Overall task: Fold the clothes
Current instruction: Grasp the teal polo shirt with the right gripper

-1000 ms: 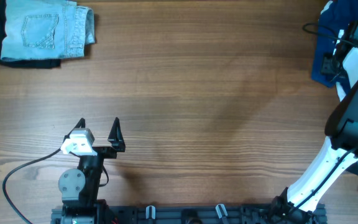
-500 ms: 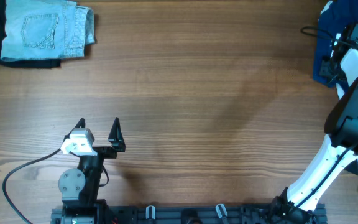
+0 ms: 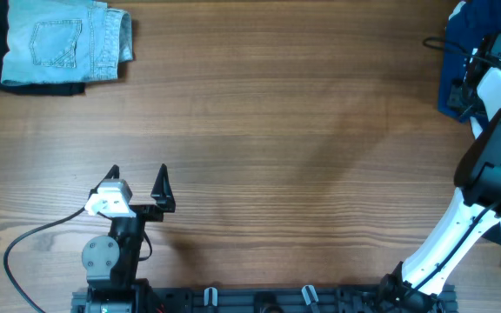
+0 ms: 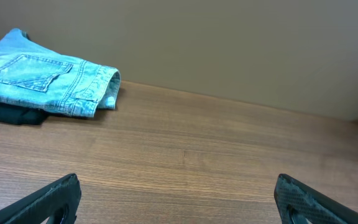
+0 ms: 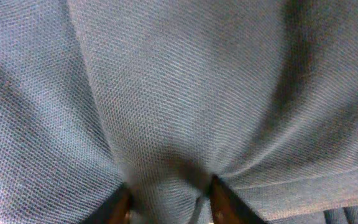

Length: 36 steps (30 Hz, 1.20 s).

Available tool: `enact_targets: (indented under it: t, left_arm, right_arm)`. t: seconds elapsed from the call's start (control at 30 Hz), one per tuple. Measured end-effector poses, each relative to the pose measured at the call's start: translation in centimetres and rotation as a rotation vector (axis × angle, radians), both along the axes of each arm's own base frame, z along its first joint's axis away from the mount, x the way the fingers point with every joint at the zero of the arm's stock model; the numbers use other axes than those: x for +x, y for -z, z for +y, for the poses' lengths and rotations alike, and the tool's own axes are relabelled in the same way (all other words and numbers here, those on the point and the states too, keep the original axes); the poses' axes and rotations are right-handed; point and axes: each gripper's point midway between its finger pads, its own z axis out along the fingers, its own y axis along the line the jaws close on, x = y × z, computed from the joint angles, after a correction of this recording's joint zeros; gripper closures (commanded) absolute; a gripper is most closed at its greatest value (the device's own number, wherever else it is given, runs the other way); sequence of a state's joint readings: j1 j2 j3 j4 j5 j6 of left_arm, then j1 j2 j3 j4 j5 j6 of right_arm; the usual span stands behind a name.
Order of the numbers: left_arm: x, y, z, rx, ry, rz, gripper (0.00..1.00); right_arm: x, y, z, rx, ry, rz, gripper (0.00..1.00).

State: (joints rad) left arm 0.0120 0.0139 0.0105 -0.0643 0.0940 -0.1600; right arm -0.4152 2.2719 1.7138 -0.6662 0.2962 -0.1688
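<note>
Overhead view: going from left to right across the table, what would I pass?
pale blue denim piece → left gripper → deep-blue top at the right edge

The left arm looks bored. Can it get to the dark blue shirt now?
Probably not. The dark blue shirt lies at the table's far right edge, a wide stretch from the left arm; the right arm is in the way.
</note>
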Motion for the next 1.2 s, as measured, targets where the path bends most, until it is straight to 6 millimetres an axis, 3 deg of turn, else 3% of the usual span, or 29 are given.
enact_targets:
  t: [0.07, 0.2, 0.33, 0.63, 1.03, 1.1, 1.13, 1.2]
  left_arm:
    - [0.0, 0.0, 0.0, 0.0, 0.0, 0.0, 0.0]
    - [0.0, 0.0, 0.0, 0.0, 0.0, 0.0, 0.0]
    - [0.0, 0.0, 0.0, 0.0, 0.0, 0.0, 0.0]
    - [0.0, 0.0, 0.0, 0.0, 0.0, 0.0, 0.0]
    - [0.0, 0.0, 0.0, 0.0, 0.0, 0.0, 0.0]
    - [0.0, 0.0, 0.0, 0.0, 0.0, 0.0, 0.0]
    - [0.0, 0.0, 0.0, 0.0, 0.0, 0.0, 0.0]
    - [0.0, 0.0, 0.0, 0.0, 0.0, 0.0, 0.0]
  right_arm:
    - [-0.1, 0.0, 0.0, 0.002, 0.006, 0.002, 0.73]
    - [-0.2, 0.1, 0.1, 0.005, 0.007, 0.005, 0.53]
    - [-0.2, -0.1, 0.1, 0.004, 0.01, 0.002, 0.55]
    - [-0.2, -0.2, 0.1, 0.005, 0.014, 0.0, 0.89]
    - [0.1, -2.4, 0.0, -0.009, 0.024, -0.042, 0.94]
    - [0.2, -3.5, -0.1, -0.018, 0.023, -0.064, 0.89]
    - [0.3, -4.1, -0.1, -0.024, 0.023, -0.077, 0.76]
    - [0.5, -5.5, -0.2, -0.036, 0.025, -0.107, 0.69]
